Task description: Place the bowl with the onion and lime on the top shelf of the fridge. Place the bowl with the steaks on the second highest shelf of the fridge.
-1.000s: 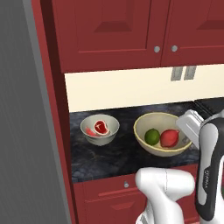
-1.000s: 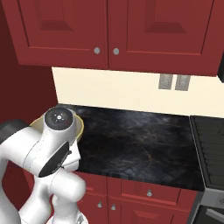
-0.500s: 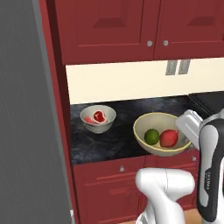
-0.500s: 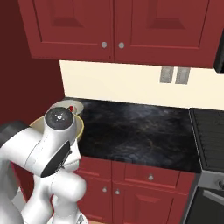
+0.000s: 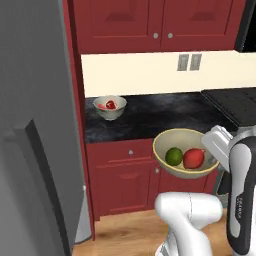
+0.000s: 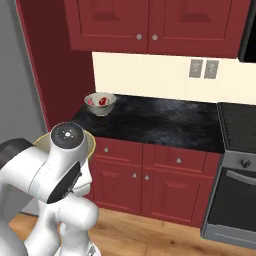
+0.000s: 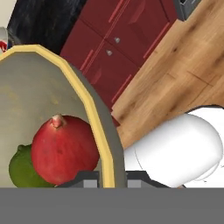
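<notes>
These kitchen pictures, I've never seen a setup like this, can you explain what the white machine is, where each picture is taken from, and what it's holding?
The white machine is a robot arm on a driving base, in a rendered kitchen. Two cameras ride on the base behind the arm, one to its left and one to its right. The third sits on the hand, looking along the gripper.

The gripper is clamped on the rim of a yellow-rimmed bowl, held in the air in front of the red cabinets. Inside lie a green lime and a red onion, touching. The hand view shows them close up.

A smaller bowl with red steaks stands on the dark counter. The grey slab at the left is the fridge.
</notes>
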